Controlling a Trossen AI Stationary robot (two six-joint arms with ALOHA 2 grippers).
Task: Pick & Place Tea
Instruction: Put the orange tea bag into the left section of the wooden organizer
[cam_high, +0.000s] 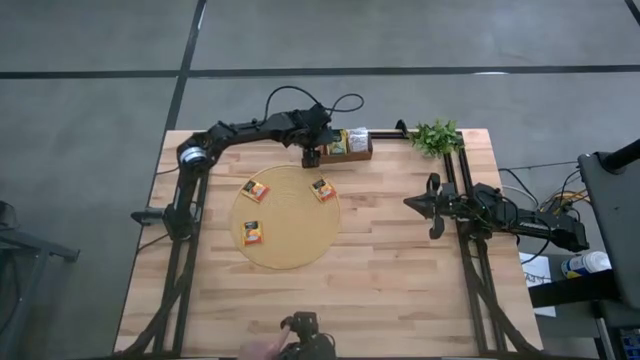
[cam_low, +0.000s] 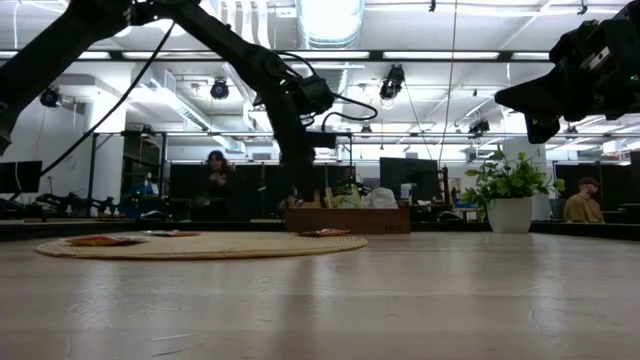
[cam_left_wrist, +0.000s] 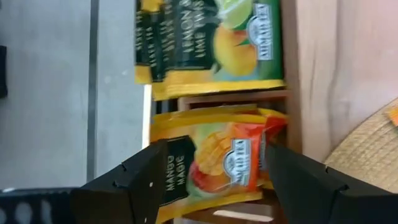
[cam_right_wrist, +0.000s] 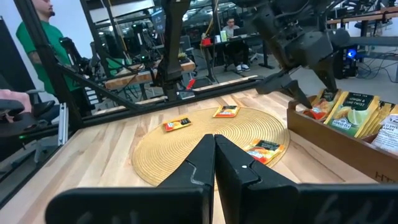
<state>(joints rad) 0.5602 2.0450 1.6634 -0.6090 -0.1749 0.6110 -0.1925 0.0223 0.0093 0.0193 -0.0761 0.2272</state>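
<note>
mat: three sachets on it | tray: behind mat, sachets inside

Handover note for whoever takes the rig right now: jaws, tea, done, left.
Left gripper: jaws open, over the tray, straddling an orange sachet standing in its end compartment; not gripping it.
Right gripper: jaws shut, empty, parked above the table's right side.
Tea: three orange sachets lie on the mat, at and. The next compartment holds green-yellow sachets.
Done: orange and green-yellow sachets in the tray.
Left: three sachets on the mat.
</note>
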